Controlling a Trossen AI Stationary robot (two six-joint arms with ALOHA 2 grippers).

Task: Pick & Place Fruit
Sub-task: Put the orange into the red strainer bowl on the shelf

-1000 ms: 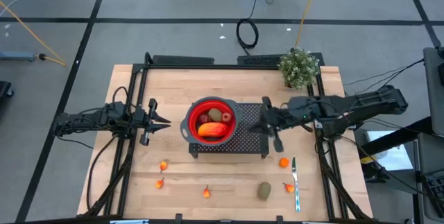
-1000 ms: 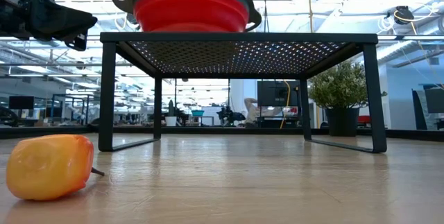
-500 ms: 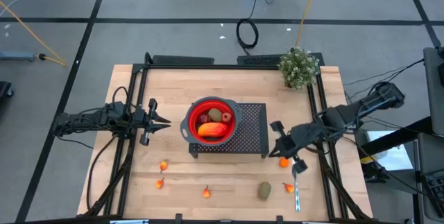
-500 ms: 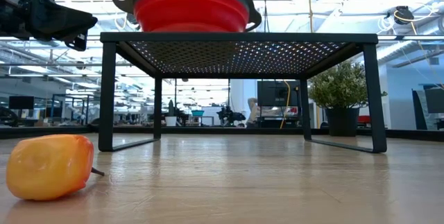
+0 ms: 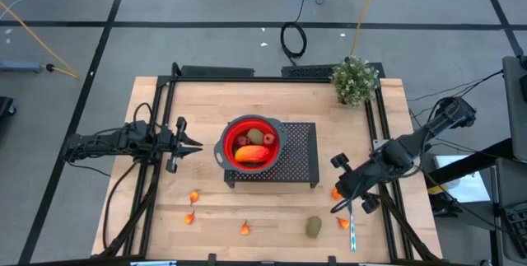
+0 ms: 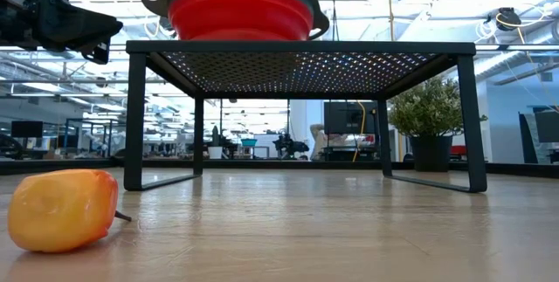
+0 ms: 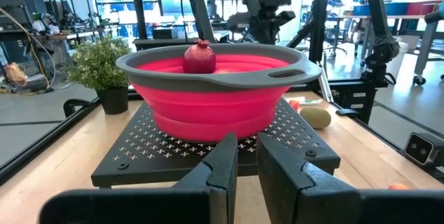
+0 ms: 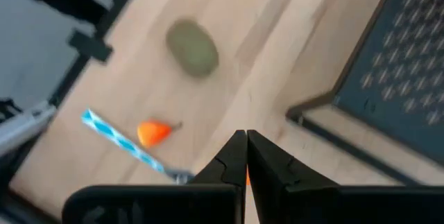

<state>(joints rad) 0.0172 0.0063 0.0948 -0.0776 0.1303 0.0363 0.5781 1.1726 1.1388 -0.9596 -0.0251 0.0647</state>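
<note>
The right gripper [image 5: 346, 190] hovers over the bench [image 5: 206, 118] just right of the rack [image 5: 300, 155], jaws narrow and empty, above a small orange fruit [image 5: 335, 192]. The left gripper [image 5: 183, 144] waits left of the red bowl [image 5: 226, 147], jaws narrow. More fruit [image 5: 252, 154] lies in the bowl.

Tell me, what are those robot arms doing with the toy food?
They are putting toy fruit into the red bowl on the black rack. Some pieces already lie inside. The right tool, shut and empty, hangs above a small orange piece beside the fork. The left tool waits left of the bowl. More bits and a green oval remain on the table.
</note>
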